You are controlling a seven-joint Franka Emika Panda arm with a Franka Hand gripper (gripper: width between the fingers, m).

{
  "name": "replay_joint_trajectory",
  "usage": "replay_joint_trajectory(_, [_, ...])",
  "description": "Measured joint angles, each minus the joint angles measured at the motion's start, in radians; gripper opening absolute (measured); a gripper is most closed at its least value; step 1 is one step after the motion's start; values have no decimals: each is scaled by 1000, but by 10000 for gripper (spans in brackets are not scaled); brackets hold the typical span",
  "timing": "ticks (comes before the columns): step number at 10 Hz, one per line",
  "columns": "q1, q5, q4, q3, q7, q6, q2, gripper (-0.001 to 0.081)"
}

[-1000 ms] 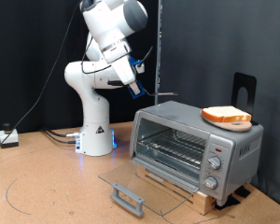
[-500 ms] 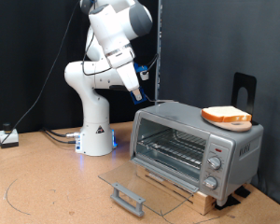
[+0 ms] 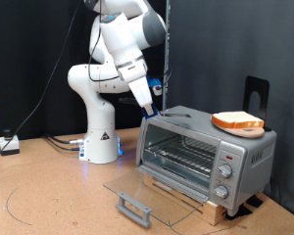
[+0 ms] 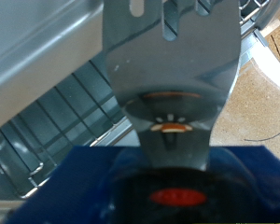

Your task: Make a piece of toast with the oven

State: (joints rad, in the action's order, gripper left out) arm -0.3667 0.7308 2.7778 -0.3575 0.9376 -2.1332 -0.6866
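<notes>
Right now the work looks to be at the fetching stage, with the oven (image 3: 191, 129) made ready and the bread not yet inside. Its glass door (image 3: 152, 188) is folded down flat at the lower middle of the exterior view, and the wire rack (image 3: 181, 153) sits bare in the open cavity. The piece of toast (image 3: 237, 120) lies on a round plate (image 3: 249, 133) on the oven's roof, at the right of the frame, untouched. The end effector (image 3: 147, 101) hangs above the oven's upper left corner, tilted down toward it, well apart from the slice. A flat slotted metal blade (image 4: 173, 84), much like a spatula, juts from it; in the exterior view this shows only as a thin line reaching over the front of the roof, and in the wrist view it covers the upper middle of the frame, with the rack bars (image 4: 56, 126) seen behind it. The blue fingers are most likely clenched on that blade's handle. Judging from this, the move in hand calls for carrying the blade across the roof to the right, keeping it low and level so its edge can slide between slice and plate without shoving the plate off the oven.
</notes>
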Motion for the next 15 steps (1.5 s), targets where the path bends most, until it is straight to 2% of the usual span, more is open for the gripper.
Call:
replay_joint_trajectory(5, [11, 74, -44, -93, -19, -98, 110, 395])
replay_joint_trajectory(10, [16, 105, -89, -178, -84, -125, 127, 395])
replay_joint_trajectory(15, [20, 134, -90, -185, -87, -124, 122, 395])
